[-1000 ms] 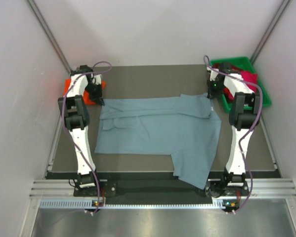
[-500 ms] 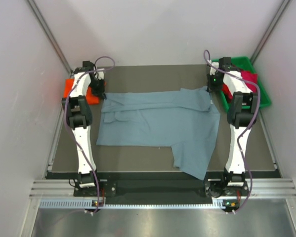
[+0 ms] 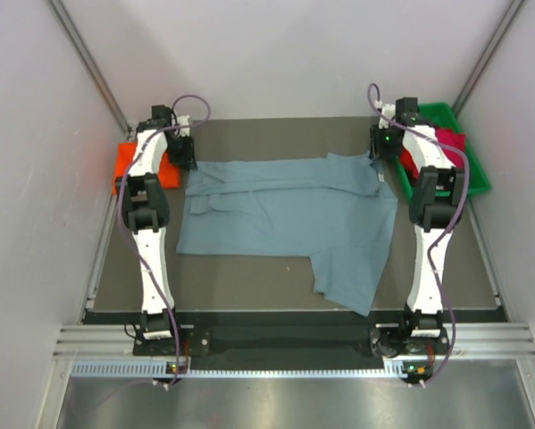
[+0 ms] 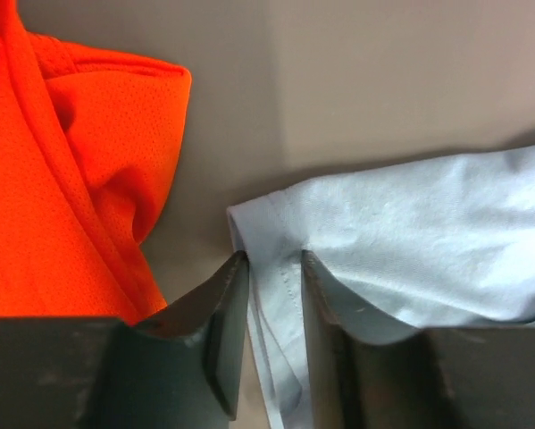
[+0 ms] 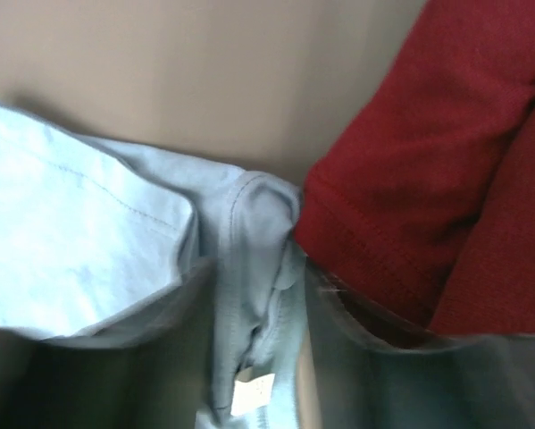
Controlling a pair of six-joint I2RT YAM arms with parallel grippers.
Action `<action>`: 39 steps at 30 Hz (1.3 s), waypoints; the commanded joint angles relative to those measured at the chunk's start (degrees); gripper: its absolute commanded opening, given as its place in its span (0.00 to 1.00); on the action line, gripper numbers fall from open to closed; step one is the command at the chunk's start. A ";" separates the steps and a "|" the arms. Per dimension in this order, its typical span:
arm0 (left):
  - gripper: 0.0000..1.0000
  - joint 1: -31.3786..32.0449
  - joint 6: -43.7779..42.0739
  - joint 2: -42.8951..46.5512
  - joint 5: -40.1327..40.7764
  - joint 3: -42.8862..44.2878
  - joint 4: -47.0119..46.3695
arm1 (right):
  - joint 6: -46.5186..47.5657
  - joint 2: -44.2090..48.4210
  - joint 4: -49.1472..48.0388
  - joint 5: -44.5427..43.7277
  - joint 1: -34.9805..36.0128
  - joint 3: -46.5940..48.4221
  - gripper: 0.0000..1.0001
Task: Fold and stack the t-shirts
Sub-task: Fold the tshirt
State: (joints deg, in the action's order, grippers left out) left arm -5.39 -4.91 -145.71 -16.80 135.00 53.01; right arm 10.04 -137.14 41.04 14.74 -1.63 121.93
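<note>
A large slate blue-grey t-shirt [image 3: 285,214] lies spread across the table, one flap reaching the near edge. My left gripper [image 3: 188,161] is opening on its far left corner [image 4: 276,259]. My right gripper [image 3: 379,159] is opening on its far right corner [image 5: 254,268], where a small label shows. A folded orange-red t-shirt [image 3: 129,161] lies at the far left, close beside the left gripper [image 4: 274,268]; it also shows in the left wrist view [image 4: 62,179]. Crimson t-shirts [image 3: 432,152] lie in the green bin; one [image 5: 428,161] touches the right gripper [image 5: 258,277].
The green plastic bin [image 3: 468,147] stands at the far right corner. White walls enclose the table on three sides. The metal rail with both arm bases runs along the near edge [image 3: 285,344].
Both grippers have moved away from me toward the far edge, dragging the blue-grey shirt's far edge with them. The shirt has slid farther back and its near flap pulled up.
</note>
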 commanded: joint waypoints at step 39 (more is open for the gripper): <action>0.99 0.38 7.81 27.76 -7.03 -12.02 -8.01 | 0.23 16.49 -6.14 6.88 9.01 0.06 0.99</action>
State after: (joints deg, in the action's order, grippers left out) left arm -5.48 4.64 -116.31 -25.28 124.03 47.27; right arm 8.97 -116.75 36.86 22.50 7.03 118.48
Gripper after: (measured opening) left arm 0.990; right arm 0.990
